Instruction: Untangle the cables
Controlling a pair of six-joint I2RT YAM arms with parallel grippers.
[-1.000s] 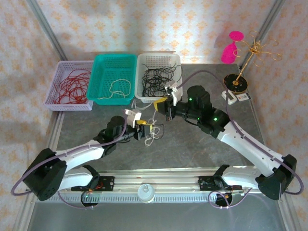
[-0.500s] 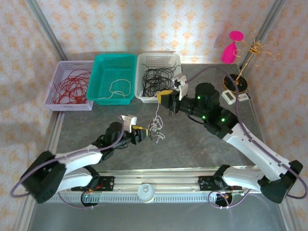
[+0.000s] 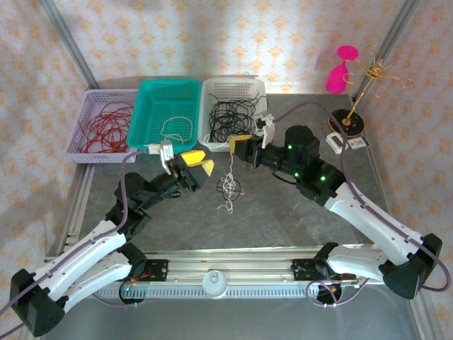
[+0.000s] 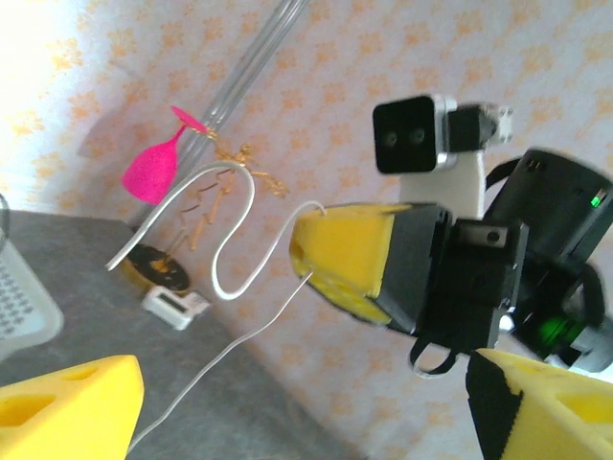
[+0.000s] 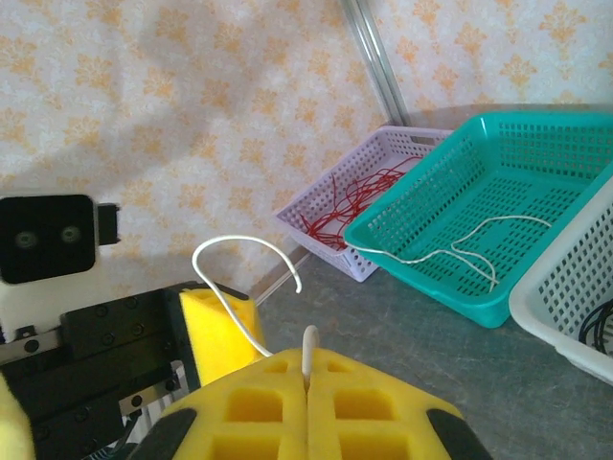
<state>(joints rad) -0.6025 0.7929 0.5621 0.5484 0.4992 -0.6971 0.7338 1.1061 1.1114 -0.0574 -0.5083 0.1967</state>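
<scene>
Top external view: right gripper (image 3: 237, 145) is clamped tight on one white cable (image 5: 308, 350), and the rest of the cables (image 3: 228, 188) hang below it as a small clump, low at the table (image 3: 283, 219) between the arms. Left gripper (image 3: 197, 163) gapes wide, empty, just beside. The danger: with nothing anchoring the knot, any lift drags the whole clump up, or the thin strand slips free.
</scene>
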